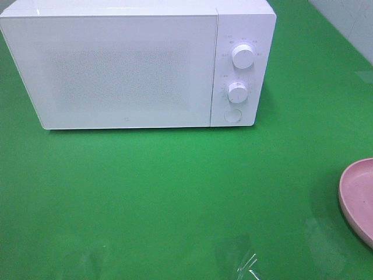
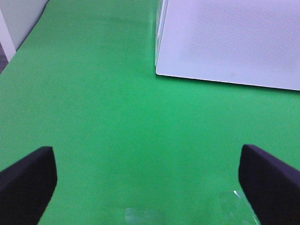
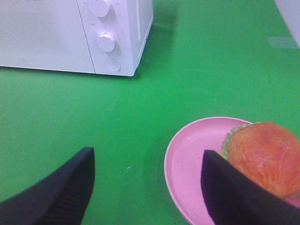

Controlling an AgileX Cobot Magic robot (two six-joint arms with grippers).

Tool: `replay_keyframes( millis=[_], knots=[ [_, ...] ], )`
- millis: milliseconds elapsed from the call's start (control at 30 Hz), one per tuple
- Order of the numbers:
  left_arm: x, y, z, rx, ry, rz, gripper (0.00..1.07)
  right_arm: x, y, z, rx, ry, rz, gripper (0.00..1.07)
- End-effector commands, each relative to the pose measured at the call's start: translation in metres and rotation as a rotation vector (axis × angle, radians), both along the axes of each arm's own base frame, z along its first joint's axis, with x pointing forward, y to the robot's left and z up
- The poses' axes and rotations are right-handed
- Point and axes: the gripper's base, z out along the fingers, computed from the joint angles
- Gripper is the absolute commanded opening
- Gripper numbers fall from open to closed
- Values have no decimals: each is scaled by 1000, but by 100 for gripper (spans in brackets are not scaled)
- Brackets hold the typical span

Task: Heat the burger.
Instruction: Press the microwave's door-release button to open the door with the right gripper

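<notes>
The burger (image 3: 265, 157), golden-brown bun over green lettuce, sits on a pink plate (image 3: 197, 161) in the right wrist view. The plate's edge (image 1: 358, 198) shows at the right border of the high view; the burger is out of that view. The white microwave (image 1: 128, 64) stands at the back with its door shut. It also shows in the left wrist view (image 2: 229, 42) and the right wrist view (image 3: 70, 35). My right gripper (image 3: 147, 187) is open and empty, just short of the plate. My left gripper (image 2: 147, 178) is open and empty over bare green cloth. Neither arm shows in the high view.
The microwave has two round knobs (image 1: 242, 56) (image 1: 237, 92) and a round button (image 1: 232, 115) on its right panel. A green cloth (image 1: 175, 192) covers the table. A white wall edge (image 1: 349, 23) shows at the back right.
</notes>
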Motion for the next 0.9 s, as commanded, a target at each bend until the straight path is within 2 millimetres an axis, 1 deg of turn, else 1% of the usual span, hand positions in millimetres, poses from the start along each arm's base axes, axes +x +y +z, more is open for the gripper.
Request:
replay_keyframes(
  millis=[33,433,500,600,633,667,700,733,800,900],
  knots=[
    [-2,-1,0,-5,-24,-8,98,-3,0,0,-3,-39,-2,66],
    [-2,-1,0,-5,-24,-8,98,-3,0,1,-2,-43,-2,66],
    [-2,-1,0,-5,-24,-8,98,-3,0,11,19,-79,-11,66],
    [-2,-1,0,-5,-24,-8,98,-2,0,14,29,-82,-14,66],
    [-2,-1,0,-5,-24,-8,98,3,0,19,54,-69,-24,66],
    [-2,-1,0,-5,-24,-8,98,3,0,19,54,-69,-24,66],
    [-2,-1,0,-5,-24,-8,98,10,0,21,55,-62,-27,66],
    [-2,-1,0,-5,-24,-8,98,10,0,21,55,-62,-27,66],
    [-2,-1,0,-5,-22,-8,98,24,0,26,54,-63,-34,66],
    [-2,-1,0,-5,-22,-8,98,28,0,27,55,-64,-36,66]
  ],
)
